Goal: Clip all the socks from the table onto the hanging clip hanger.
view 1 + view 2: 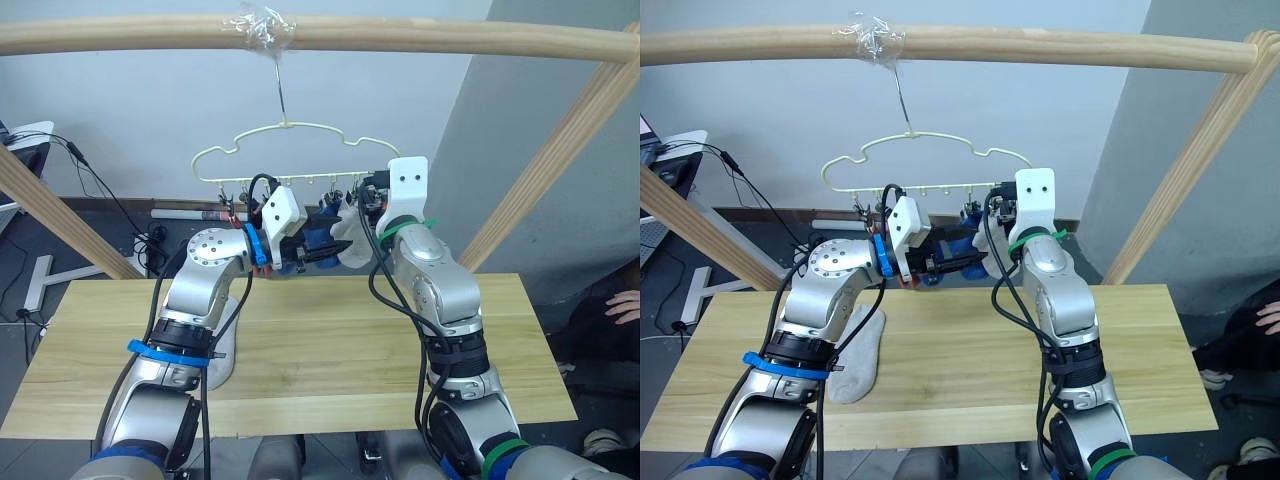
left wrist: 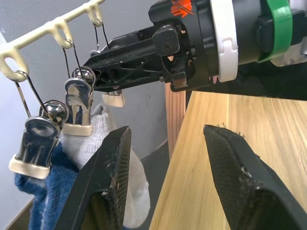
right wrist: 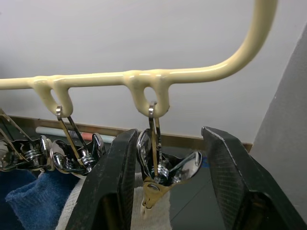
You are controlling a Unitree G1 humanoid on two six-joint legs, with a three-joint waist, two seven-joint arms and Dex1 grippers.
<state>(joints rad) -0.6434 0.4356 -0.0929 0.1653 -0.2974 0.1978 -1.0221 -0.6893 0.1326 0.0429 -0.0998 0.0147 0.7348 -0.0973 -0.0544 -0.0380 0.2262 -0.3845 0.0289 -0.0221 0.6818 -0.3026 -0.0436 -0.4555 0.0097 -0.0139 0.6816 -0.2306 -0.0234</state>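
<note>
- We look across a wide rectangular table [image 1: 970, 330] of light yellowish wood planks, set under a frame of round wooden poles [image 1: 1040, 45], from which a thin pale-yellow wire clip hanger [image 1: 930, 160] with a wavy outline hangs by its hook.
- One light grey ankle sock [image 1: 860, 355] lies flat on the table near our left arm, not yet clipped; a blue sock [image 2: 43, 191] and a pale grey one [image 2: 96, 139] already hang from the hanger's small shiny metal clips [image 2: 79, 105].
- We judge the sock on the table soft, limp and light, not slippery: best pinched at the cuff edge so a flap of fabric stands free for a clip.
- The clips look stiff and sprung and swing on thin wire loops, so each should need squeezing at its upper wings.
- Our right gripper [image 3: 165, 167] stands wide, its black fingers either side of the end clip [image 3: 158, 177], not touching it.
- Our left gripper [image 2: 165, 179] is also wide apart and empty, just beside the hanging socks.
</note>
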